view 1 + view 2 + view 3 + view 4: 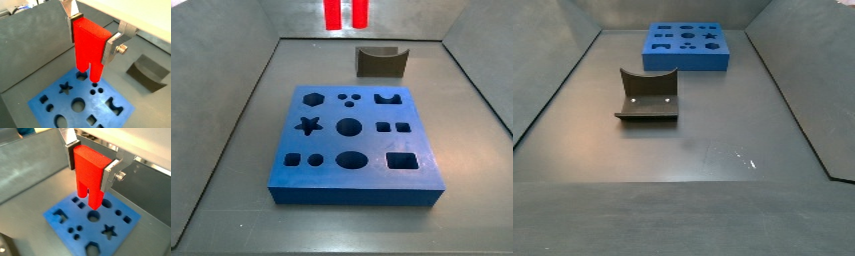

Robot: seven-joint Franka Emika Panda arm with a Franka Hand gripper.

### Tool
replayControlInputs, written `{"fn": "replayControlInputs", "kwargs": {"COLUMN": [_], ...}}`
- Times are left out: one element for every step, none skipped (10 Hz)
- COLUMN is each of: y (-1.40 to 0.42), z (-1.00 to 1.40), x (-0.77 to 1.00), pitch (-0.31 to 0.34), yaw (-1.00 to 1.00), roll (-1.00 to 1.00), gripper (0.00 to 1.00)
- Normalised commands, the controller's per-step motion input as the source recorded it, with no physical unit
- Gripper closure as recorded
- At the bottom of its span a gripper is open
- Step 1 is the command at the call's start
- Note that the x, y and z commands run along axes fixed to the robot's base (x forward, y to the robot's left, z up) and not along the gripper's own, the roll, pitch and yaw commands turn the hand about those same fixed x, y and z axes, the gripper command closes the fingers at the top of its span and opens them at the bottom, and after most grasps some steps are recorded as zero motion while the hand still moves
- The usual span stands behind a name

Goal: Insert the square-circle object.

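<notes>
My gripper (93,36) is shut on the square-circle object (90,46), a bright red block held upright with its two prongs pointing down. Silver fingers (112,47) clamp its upper body on both sides. It shows the same way in both wrist views: gripper (91,165), red block (90,175). The prongs hang above the blue board (95,104) (67,224) with shaped holes, apart from it. In a side view only the prongs (346,12) show at the upper edge, high above the board (358,192). In the side view showing the board (687,63) at the far end, the gripper is out of frame.
A grey curved block (381,60) (647,95) (148,72) stands on the floor apart from the blue board. Grey sloping walls (231,110) enclose the floor on all sides.
</notes>
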Motion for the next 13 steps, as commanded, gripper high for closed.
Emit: {"fn": "replayControlInputs", "kwargs": {"y": [-0.8,-0.8,-0.79,-0.88,-0.82,-0.79,-0.52,-0.24,-0.25,-0.19,-0.03,-0.12,-0.17], "z": [-0.67,-0.57,-0.63,-0.95,-1.0,-1.0,-1.0,-1.0,-1.0,-0.75,-0.76,-0.71,-0.54], "x": [-0.35,-0.26,-0.26,-0.23,-0.15,-0.14,-0.03,0.0,0.0,0.0,0.05,0.0,-0.01], "pitch": [-0.003,0.0,0.0,-0.04,-0.079,-0.046,-0.063,-0.014,-0.029,-0.114,-0.086,-0.026,-0.027], "yaw": [0.0,-0.02,-0.02,0.0,0.05,0.01,0.07,0.07,0.13,0.25,0.09,0.09,0.13], "roll": [0.35,0.39,0.38,0.23,0.11,0.13,0.08,-0.02,-0.01,-0.1,-0.16,-0.03,0.0], "gripper": [1.0,1.0,1.0,1.0,1.0,1.0,1.0,1.0,1.0,1.0,1.0,1.0,1.0]}}
